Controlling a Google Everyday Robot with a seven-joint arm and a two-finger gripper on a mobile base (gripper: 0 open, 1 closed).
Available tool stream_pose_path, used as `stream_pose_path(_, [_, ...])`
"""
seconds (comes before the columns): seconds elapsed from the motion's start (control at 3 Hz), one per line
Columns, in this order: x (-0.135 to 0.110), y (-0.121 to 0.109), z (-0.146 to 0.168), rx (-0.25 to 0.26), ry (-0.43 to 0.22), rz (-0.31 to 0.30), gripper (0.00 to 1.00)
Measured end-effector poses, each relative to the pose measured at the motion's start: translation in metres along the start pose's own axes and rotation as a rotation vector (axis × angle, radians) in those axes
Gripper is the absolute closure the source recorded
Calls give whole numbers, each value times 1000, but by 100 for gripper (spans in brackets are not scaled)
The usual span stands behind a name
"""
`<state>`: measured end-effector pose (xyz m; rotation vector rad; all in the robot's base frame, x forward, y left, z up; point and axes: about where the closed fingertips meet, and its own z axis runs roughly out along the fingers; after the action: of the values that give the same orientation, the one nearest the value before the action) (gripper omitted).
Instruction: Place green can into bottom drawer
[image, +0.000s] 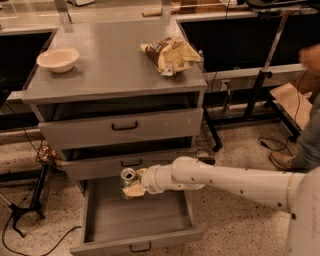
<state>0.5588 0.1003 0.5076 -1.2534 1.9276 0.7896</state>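
Note:
The green can (127, 181), with its silver top up, is held in my gripper (134, 186) at the end of the white arm (225, 180). The gripper is shut on the can and holds it upright above the back of the bottom drawer (135, 215), which is pulled open and shows a flat grey interior. The can sits just below the front of the middle drawer (131, 163). The drawer's black handle (140, 247) shows at its front edge.
The grey cabinet top (110, 65) carries a white bowl (58, 58) at the left and a brown-and-yellow snack bag (171, 53) at the right. A person (305, 140) stands at the far right. A black stand and cables (25, 210) lie left of the cabinet.

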Motion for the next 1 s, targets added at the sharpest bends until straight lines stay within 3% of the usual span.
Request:
stream_pose_path(0.33, [30, -16, 65, 12, -65, 85, 100])
stream_pose_path(1.0, [116, -20, 182, -37, -75, 283, 100])
